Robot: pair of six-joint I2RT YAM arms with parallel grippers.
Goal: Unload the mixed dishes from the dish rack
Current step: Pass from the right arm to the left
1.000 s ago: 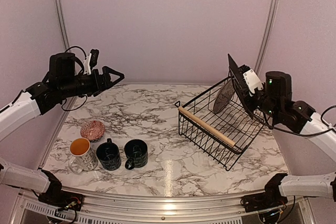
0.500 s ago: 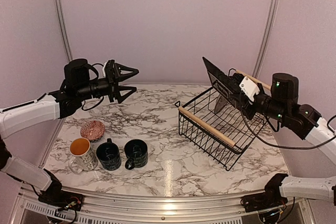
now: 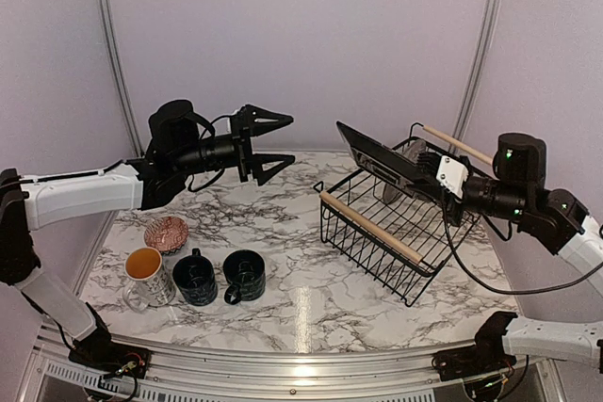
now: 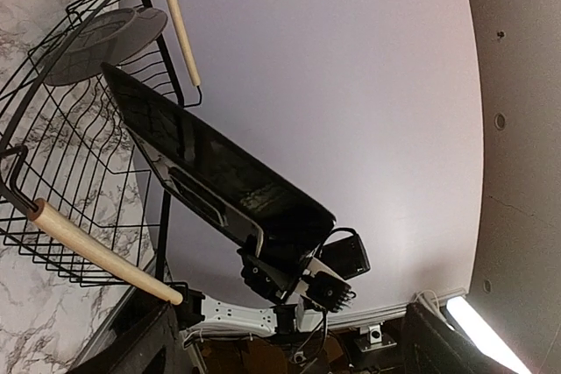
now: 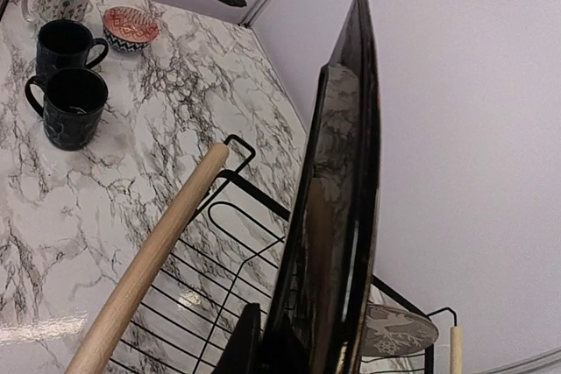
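My right gripper (image 3: 426, 169) is shut on one edge of the square dark plate (image 3: 375, 156) (image 5: 337, 199) and holds it tilted in the air over the dish rack (image 3: 377, 233) (image 4: 79, 172). The plate's free edge points left. My left gripper (image 3: 270, 144) hangs open at the same height, a short gap left of that edge, holding nothing. A grey round plate (image 3: 399, 179) (image 5: 399, 330) leans inside the rack. On the table at front left stand two dark mugs (image 3: 195, 278) (image 3: 245, 275), the white mug (image 3: 146, 275) and the small red bowl (image 3: 167, 233).
The rack's wooden handles (image 3: 370, 226) (image 3: 456, 143) run along its near and far sides. Metal frame posts (image 3: 111, 44) (image 3: 482, 44) rise at the back corners. Bare marble (image 3: 301, 298) lies between the mugs and the rack.
The left arm has swung right and forward, its open gripper now near the plate. The right gripper has carried the plate leftward and tipped it flatter, toward the left gripper.
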